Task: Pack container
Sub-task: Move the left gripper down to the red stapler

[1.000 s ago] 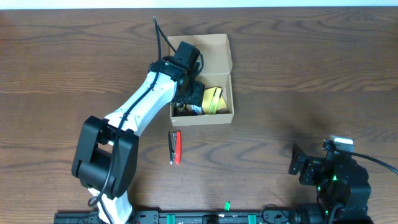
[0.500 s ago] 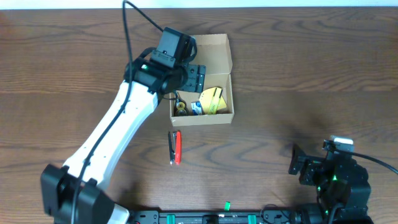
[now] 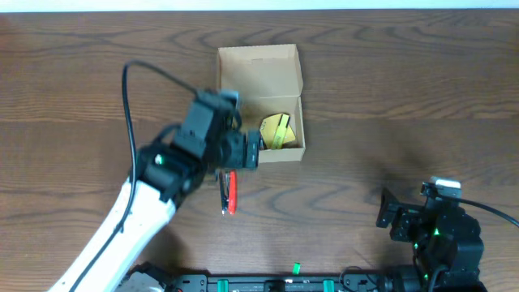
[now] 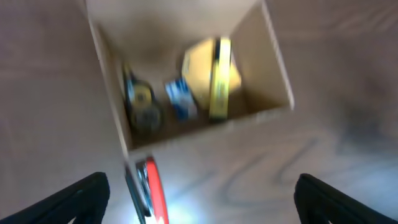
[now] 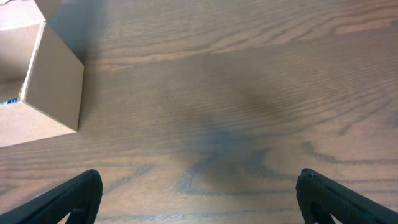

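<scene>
The tan cardboard container [image 3: 259, 63] stands open at the table's middle back, lid flap laid back. It holds a yellow tape roll [image 3: 277, 130], also in the left wrist view [image 4: 211, 74], with a blue-white item [image 4: 180, 99] and a dark yellow item [image 4: 140, 106]. A red and grey tool [image 3: 229, 192] lies on the table in front of the box and shows in the left wrist view [image 4: 149, 193]. My left gripper [image 3: 250, 152] is open and empty above the box's front left corner. My right gripper [image 3: 388, 209] is open and empty at the front right.
The box's side wall shows at the left edge of the right wrist view [image 5: 43, 87]. A small green item [image 3: 296, 267] lies at the table's front edge. Bare wood table [image 3: 422, 97] stretches right of the box.
My left arm has pulled back out of the box toward the front, now over the box's front left corner. The small items stay in the box. The right arm has not moved.
</scene>
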### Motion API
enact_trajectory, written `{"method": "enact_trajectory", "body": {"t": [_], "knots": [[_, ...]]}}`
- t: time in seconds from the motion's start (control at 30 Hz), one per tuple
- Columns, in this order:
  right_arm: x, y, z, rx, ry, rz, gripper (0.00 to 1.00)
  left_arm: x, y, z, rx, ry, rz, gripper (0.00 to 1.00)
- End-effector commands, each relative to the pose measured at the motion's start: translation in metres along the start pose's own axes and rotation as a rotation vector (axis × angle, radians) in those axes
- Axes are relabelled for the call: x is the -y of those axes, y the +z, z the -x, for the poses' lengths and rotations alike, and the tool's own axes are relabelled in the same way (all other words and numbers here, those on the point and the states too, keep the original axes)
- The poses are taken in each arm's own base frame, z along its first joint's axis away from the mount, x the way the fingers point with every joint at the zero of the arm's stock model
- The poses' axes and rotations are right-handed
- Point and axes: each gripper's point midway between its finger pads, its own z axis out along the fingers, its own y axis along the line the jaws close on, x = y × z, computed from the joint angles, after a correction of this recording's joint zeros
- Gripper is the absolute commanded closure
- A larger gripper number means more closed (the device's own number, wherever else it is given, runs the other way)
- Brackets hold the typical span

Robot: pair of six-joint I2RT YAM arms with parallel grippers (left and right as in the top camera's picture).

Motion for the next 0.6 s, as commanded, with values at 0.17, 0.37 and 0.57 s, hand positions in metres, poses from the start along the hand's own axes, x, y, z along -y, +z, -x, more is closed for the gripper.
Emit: {"method": "enact_trajectory", "body": {"t": [0.17,0.37,0.57], "knots": [[0.001,-0.001,0.001,0.005,-0.009,-0.003,0.01,-0.002,-0.002,-0.069,-0.044,-0.144,-0.008,0.05],[0.001,-0.001,0.001,0.005,-0.009,-0.003,0.01,-0.01,0.011,-0.095,-0.079,-0.29,0.06,0.07],[0.001,-0.001,0.001,0.005,-0.009,-0.003,0.01,-0.024,0.024,-0.107,-0.102,-0.427,0.173,0.08]]}}
